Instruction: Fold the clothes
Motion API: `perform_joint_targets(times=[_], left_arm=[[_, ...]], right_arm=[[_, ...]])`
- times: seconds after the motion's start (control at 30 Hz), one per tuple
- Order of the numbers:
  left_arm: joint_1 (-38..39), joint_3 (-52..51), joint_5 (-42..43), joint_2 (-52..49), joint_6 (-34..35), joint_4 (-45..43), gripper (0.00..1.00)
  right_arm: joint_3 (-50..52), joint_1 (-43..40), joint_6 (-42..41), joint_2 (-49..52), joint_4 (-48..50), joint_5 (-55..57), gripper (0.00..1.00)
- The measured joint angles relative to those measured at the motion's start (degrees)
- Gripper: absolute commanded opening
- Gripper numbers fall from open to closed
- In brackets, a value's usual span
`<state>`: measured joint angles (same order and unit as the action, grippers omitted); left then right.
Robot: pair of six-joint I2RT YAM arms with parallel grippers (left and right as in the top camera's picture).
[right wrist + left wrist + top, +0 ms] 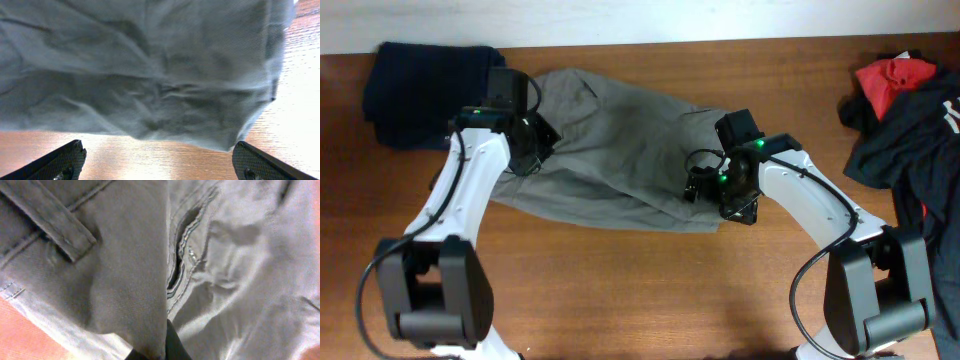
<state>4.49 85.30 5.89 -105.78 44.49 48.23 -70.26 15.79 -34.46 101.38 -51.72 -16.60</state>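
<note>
Grey trousers [610,150] lie spread on the table [620,290] btw your two grippers, waistband end under the L gripper [532,140], far end at the R gripper [705,187].

L gripper [167,350] is clenched on the trousers [125,280]. Its dark fingertips [176,347] sit together w/ a fold of cloth rising from them. Belt loop [55,222] is ahead and to the left of them, a pocket opening straight ahead.

R gripper [160,162] is released. Its fingers [55,162] are spread wide and low over bare wood, nothing btw them. Trouser cloth [150,75] lies just ahead, its edge near the fingertips but apart.

Folded navy garment [420,85] sits near the L gripper on its outer side. A red and black clothes pile [910,110] is well apart from the R gripper, on its outer side.
</note>
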Motion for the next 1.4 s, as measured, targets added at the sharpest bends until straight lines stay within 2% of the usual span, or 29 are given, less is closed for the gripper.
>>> perform_joint_targets(times=[0.43,0.73,1.07,1.4], left_arm=[[0.0,0.55,0.13,2.27,-1.84,9.86,0.01],[0.0,0.59,0.17,2.27,-3.37,21.27,0.01],[0.0,0.59,0.17,2.27,-4.44,20.59,0.01],[0.0,0.59,0.17,2.27,-4.44,20.55,0.01]], right_arm=[[0.0,0.0,0.02,0.0,-0.5,0.02,0.98],[0.02,0.0,0.02,0.0,-1.44,0.0,0.99],[0.02,0.0,-0.61,0.0,-4.04,0.02,0.98],[3.06,0.0,-7.48,0.0,-0.81,0.0,0.98]])
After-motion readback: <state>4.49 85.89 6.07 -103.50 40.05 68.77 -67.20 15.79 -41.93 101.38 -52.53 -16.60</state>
